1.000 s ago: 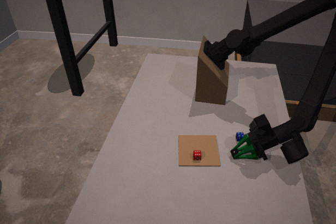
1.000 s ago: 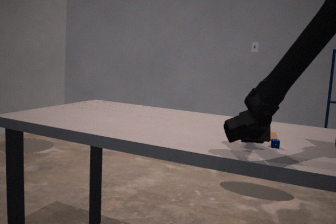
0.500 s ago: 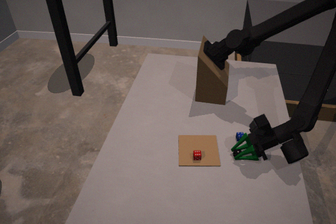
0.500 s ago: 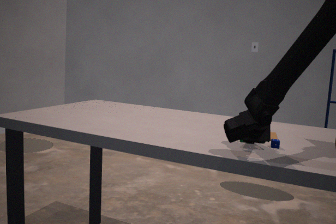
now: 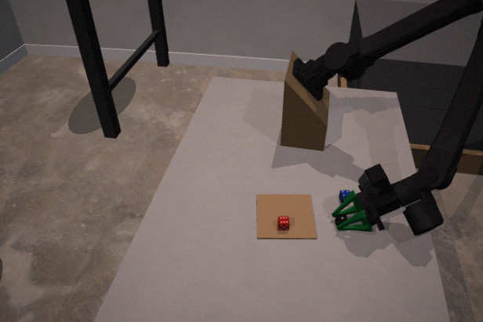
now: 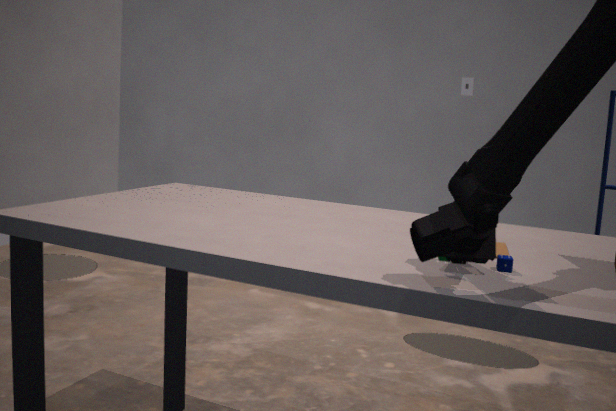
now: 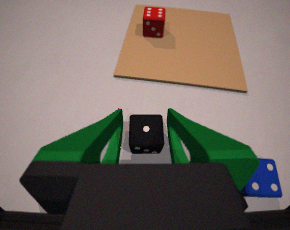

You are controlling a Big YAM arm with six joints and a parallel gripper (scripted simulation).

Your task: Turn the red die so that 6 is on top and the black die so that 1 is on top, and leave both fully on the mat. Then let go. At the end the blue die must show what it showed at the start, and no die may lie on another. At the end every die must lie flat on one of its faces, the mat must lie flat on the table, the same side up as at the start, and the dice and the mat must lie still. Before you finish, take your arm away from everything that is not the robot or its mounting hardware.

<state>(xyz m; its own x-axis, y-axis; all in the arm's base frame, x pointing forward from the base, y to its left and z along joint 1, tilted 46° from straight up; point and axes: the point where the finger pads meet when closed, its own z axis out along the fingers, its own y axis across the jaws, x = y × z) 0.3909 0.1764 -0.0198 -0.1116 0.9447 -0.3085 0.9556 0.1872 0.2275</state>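
My gripper is open, its green fingers low over the table on either side of the black die. In the wrist view a gap shows on both sides of this die. It appears to lie flat on the table off the mat, with 1 on top. The red die sits on the tan mat with 6 on top. The blue die lies beside the gripper, off the mat; one finger partly hides its top in the wrist view.
The arm's base stands on a slanted wooden block farther back on the table. The table's edge runs behind the gripper, on the side away from the mat. The blue die is close to the gripper's side.
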